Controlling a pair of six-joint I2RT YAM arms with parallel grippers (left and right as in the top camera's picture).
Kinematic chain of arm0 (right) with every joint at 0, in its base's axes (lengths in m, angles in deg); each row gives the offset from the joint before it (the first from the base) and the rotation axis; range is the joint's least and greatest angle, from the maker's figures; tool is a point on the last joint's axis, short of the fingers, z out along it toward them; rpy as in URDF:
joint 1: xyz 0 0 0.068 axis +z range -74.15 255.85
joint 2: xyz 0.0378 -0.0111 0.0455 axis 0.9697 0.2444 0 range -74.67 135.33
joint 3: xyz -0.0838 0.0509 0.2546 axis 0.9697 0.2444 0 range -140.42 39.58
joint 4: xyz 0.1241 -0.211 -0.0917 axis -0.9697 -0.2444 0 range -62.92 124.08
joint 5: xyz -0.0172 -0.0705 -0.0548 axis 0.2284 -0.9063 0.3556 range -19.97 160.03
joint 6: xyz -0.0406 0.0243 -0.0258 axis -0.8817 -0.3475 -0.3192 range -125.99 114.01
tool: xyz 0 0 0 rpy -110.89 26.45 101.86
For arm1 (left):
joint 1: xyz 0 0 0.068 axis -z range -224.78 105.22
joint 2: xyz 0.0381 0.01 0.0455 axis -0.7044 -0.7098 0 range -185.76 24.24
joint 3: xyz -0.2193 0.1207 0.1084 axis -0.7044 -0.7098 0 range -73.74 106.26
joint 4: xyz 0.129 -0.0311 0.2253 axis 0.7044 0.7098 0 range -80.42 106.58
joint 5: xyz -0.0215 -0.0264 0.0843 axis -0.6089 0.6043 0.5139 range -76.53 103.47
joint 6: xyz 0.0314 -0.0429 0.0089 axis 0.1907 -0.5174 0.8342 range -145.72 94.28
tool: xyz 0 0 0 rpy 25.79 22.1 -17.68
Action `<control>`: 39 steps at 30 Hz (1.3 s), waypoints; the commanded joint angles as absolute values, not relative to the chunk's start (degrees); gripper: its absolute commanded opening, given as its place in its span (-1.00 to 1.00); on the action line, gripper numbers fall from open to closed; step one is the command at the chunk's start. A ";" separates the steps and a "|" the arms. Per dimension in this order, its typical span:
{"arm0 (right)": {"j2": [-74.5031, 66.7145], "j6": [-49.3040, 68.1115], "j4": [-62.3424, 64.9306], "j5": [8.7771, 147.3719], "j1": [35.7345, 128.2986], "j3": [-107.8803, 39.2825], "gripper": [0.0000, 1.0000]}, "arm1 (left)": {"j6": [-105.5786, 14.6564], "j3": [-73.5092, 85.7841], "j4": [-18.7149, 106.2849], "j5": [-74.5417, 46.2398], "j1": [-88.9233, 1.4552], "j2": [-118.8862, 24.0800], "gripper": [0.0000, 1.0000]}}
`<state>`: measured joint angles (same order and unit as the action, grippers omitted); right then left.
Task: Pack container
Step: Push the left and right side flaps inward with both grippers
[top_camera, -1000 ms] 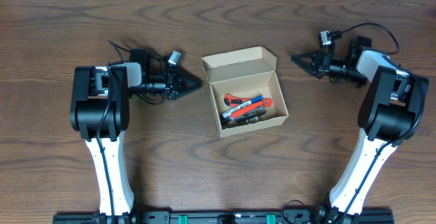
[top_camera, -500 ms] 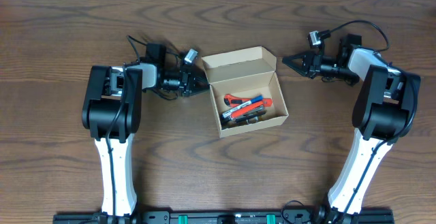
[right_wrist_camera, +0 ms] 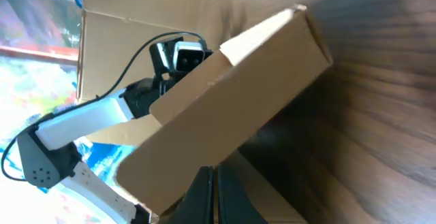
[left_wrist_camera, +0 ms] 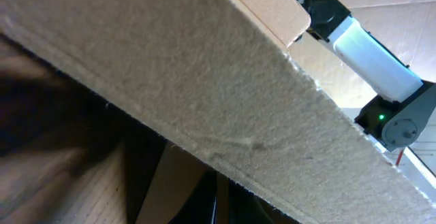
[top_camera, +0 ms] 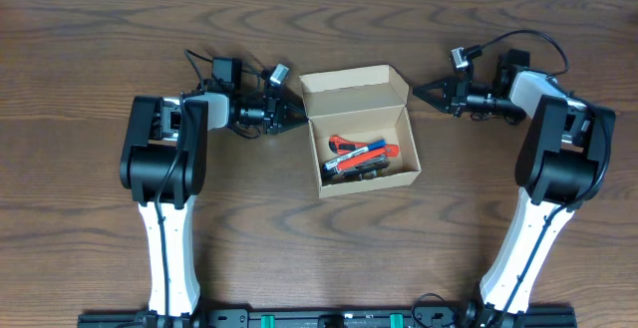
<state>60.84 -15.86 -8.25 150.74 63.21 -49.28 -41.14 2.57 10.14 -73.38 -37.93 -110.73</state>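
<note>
Dark wood-grain table [top_camera: 90,59], pale strip past its far edge, and that's all the room the overhead cam gives. Cardboard container [top_camera: 371,183] sits mid-table btwn the arms, long axis left-right, skewed a touch. Flap lid [top_camera: 354,87] is open on the far side, markers [top_camera: 361,155] lying lengthwise inside. L gripper [top_camera: 297,115] pinched closed, empty, tip at the box's far-left corner. R gripper [top_camera: 419,90] closed too, empty, just beside the lid's right end.

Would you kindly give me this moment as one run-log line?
container: lid open, markers inside | left hand: shut, at lid's left edge | right hand: shut, near lid's right edge
</note>
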 commanded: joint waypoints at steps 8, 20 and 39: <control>66.15 -13.48 -7.31 151.70 64.06 -49.17 -0.97 | -45.56 2.40 6.20 -72.51 -38.11 -111.08 -0.88; 66.15 -7.01 -1.14 151.72 67.89 -49.17 -0.97 | -46.61 2.40 5.35 -71.66 -38.11 -111.06 -0.88; 65.42 -1.28 4.78 153.25 70.01 -50.13 -0.97 | -62.24 2.60 -12.31 -72.84 -38.00 -110.93 -0.88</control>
<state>65.58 -3.54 4.80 153.49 69.53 -49.26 -59.68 2.55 -11.11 -71.68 -37.93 -110.73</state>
